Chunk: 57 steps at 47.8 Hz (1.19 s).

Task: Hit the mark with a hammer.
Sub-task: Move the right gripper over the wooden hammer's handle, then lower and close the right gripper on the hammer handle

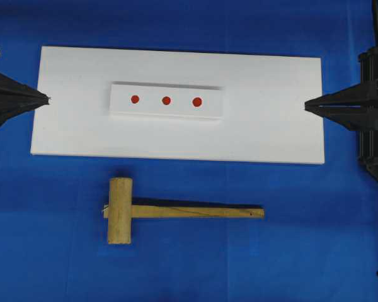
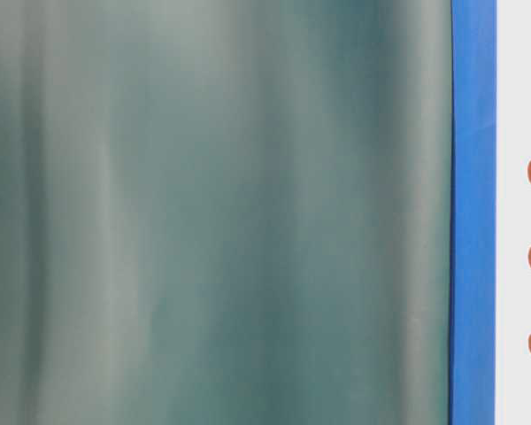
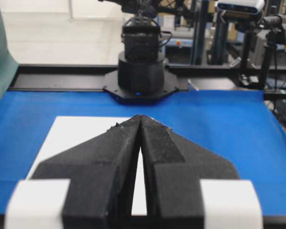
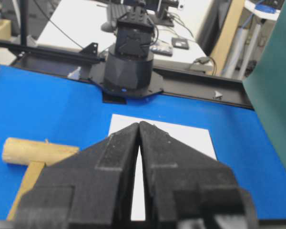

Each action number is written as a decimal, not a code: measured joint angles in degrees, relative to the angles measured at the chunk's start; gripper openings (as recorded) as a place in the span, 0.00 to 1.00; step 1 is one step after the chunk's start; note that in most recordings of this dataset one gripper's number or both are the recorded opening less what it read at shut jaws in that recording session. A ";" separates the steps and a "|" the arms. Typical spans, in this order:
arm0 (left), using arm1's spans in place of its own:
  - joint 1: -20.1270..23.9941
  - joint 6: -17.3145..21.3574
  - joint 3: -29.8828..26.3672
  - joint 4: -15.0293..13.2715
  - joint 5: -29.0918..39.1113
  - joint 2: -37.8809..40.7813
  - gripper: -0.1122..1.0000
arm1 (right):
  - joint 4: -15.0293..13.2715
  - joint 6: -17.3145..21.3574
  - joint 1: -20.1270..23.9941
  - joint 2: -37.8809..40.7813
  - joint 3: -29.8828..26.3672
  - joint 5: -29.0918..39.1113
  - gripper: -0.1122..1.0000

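On the blue cloth below the large white board [image 1: 176,135], the light wooden mallet with its thick cylindrical head and flat straight handle [image 1: 176,211] lies untouched, head to my left of view, well apart from both arms. My left gripper [image 1: 45,99] and right gripper [image 1: 309,105] sit at opposite board ends, each with fingers pressed together on nothing. Three red dots [image 1: 166,100] wait on the raised white strip [image 1: 167,100]. I judge nothing is done yet: picking up, carrying over and striking all remain

Overhead, table-level, two facing wrist views
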 measured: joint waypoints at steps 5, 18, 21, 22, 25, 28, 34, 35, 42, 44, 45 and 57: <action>-0.44 -1.67 -0.09 -0.79 0.00 0.00 0.10 | 0.00 0.26 0.53 0.79 -0.70 0.70 0.05; -0.44 -2.11 -0.09 -0.97 0.09 0.00 0.10 | 1.32 3.25 6.42 8.44 -5.19 3.16 0.05; -0.44 -2.11 -0.09 -1.05 0.00 0.00 0.10 | 1.32 4.31 7.82 10.90 -6.42 3.08 0.05; -0.44 -2.11 -0.09 -1.05 0.00 0.00 0.10 | 1.32 4.75 8.26 11.87 -6.86 3.08 0.06; -0.44 -2.11 0.00 -1.05 0.00 0.00 0.10 | 1.41 6.06 9.67 15.47 -8.35 3.08 0.08; -0.44 -2.11 0.00 -1.05 0.00 0.00 0.10 | 1.58 7.29 10.20 18.98 -9.58 3.08 0.12; -0.44 -2.11 -0.09 -1.05 0.00 0.00 0.10 | 2.02 10.28 10.20 26.19 -12.13 2.72 0.30; -0.44 -2.11 -0.09 -1.05 0.00 0.00 0.10 | 2.02 10.72 10.28 27.51 -12.66 2.72 0.35; -0.35 -2.11 0.00 -1.05 0.00 0.00 0.10 | 2.64 13.18 11.69 35.95 -17.23 3.08 0.74; -0.44 -2.11 0.00 -0.97 0.00 0.00 0.10 | 3.08 13.54 12.13 38.32 -18.72 3.43 0.83; -0.35 -2.11 0.00 -1.05 0.00 0.00 0.10 | 3.25 13.71 12.30 39.55 -19.42 3.60 0.87; -0.44 -2.11 0.09 -1.05 0.09 -0.09 0.10 | 9.32 13.97 14.06 55.02 -26.54 1.41 0.88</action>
